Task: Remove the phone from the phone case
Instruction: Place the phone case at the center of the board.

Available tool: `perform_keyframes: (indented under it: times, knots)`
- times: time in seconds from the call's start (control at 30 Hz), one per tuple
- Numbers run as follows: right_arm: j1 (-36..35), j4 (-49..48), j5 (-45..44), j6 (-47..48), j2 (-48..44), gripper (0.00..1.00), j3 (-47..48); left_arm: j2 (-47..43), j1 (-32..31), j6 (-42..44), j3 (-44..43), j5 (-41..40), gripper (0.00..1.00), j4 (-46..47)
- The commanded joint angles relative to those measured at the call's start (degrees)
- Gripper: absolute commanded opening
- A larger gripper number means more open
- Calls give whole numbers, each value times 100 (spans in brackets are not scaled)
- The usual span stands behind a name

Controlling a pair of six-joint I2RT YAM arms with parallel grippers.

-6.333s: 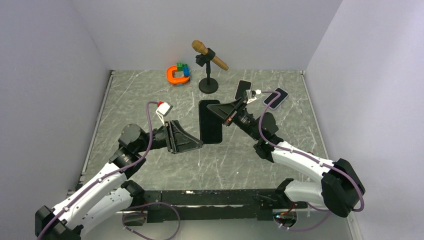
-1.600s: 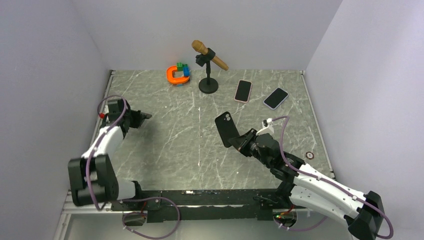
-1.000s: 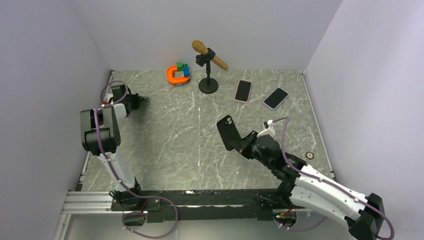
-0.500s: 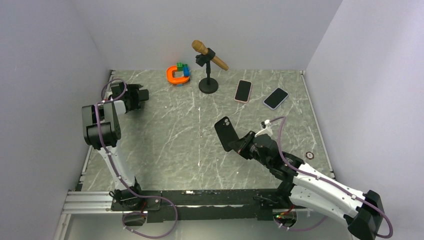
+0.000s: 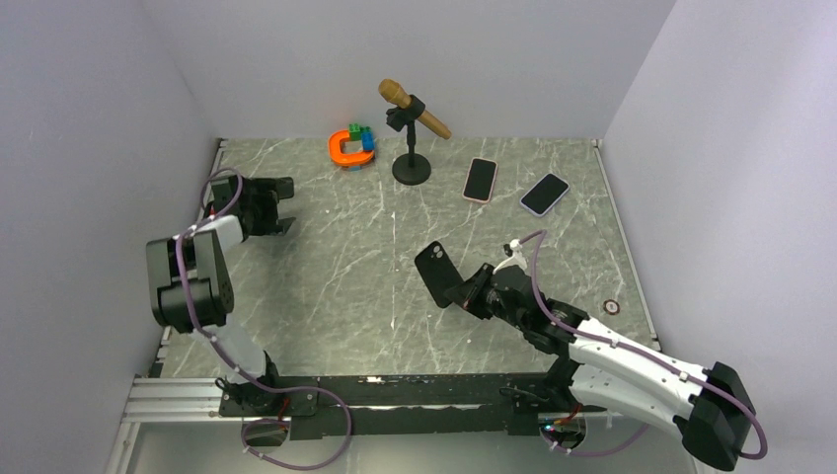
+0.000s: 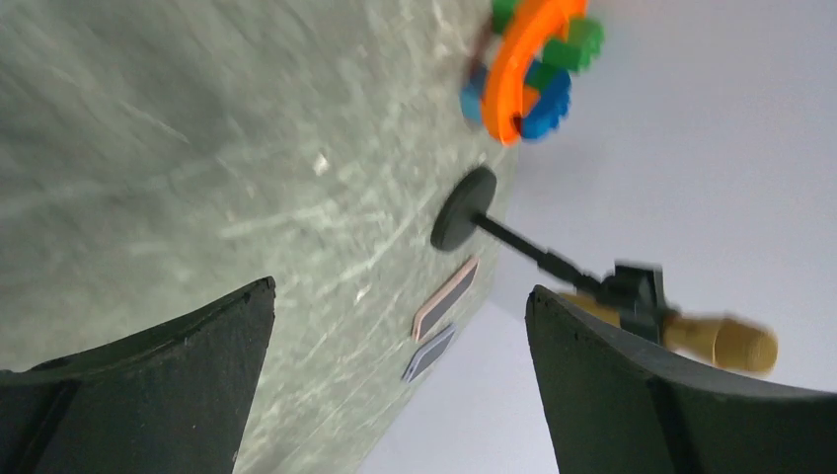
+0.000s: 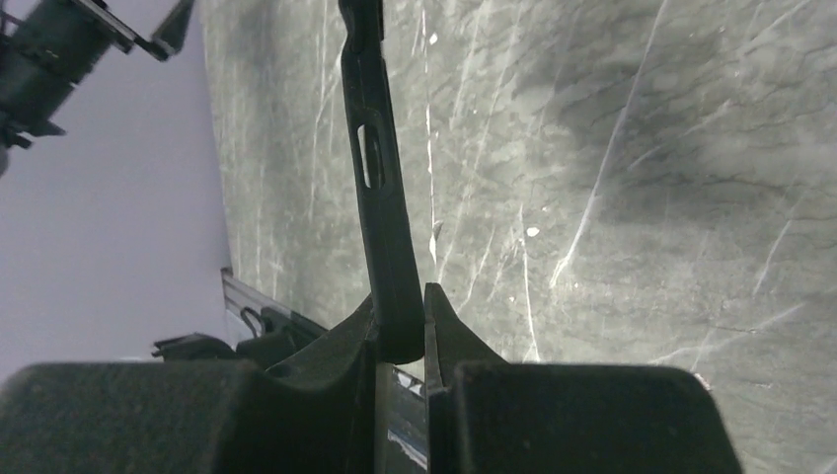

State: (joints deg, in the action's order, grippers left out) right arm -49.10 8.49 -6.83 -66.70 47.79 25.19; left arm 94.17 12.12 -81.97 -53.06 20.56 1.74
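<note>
Overhead, left gripper (image 5: 283, 205): hanging at the table's (image 5: 336, 286) far-left side, jaws gaping wide, gripping nothing.
Overhead, right gripper (image 5: 462, 293): pinching the black phone case (image 5: 434, 274) by its lower edge, holding it tilted above mid-table.
Overhead, far right: a pink-edged phone (image 5: 481, 179) and a second phone (image 5: 545, 194) are lying flat, apart from each other.
Left wrist: fingers (image 6: 178, 365) are standing far apart, the table and two phones showing between them.
Right wrist: jaws are clamping tight on the case, which is rising edge-on. I cannot tell whether a phone is sitting inside.
</note>
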Motion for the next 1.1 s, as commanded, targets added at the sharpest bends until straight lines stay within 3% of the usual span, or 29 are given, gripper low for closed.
perform_keyframes:
  times: [0.0,0.1,0.23,0.3,0.47,0.57,0.77,0.83,0.87,0.9,0.93,0.97,1.07]
  knots:
    - [6,-972,1121,165,36,0,-151,-1162,-427,1187,-62,-128,99,-679]
    - [1,-1297,2203,683,578,0,-142,-1793,-1036,1903,-157,-385,99,-862]
    - [-23,-1454,3689,1774,1980,0,238,-2346,-1929,3025,-433,-730,99,-1029]
    - [-28,-1181,3998,2290,2484,0,581,-2559,-2120,3474,-441,-765,99,-867]
    - [-85,-899,5098,3419,3396,0,1366,-3056,-2237,4452,-571,-1165,99,-1262]
    - [-128,-503,5737,4006,4079,0,1935,-3533,-2241,4536,-309,-1249,99,-1019]
    - [-379,-40,5977,4458,5236,0,2764,-3748,-2063,4610,-375,-1284,100,-1119]
    - [-478,-196,5786,4314,5353,13,2809,-3736,-1898,4468,-331,-1082,99,-1042]
    - [-493,-250,5592,4201,5341,28,2777,-3724,-1788,4391,-283,-953,99,-962]
    - [-487,-414,5392,4034,5282,45,2690,-3689,-1717,4274,-220,-772,99,-858]
    - [-441,-461,5102,3905,5138,86,2584,-3672,-1654,4106,-144,-525,99,-672]
    - [-407,-456,4769,3769,4998,98,2473,-3643,-1598,4008,-71,-337,99,-540]
    - [-249,-402,3701,3370,4411,100,2050,-3544,-1491,3839,32,-22,99,-359]
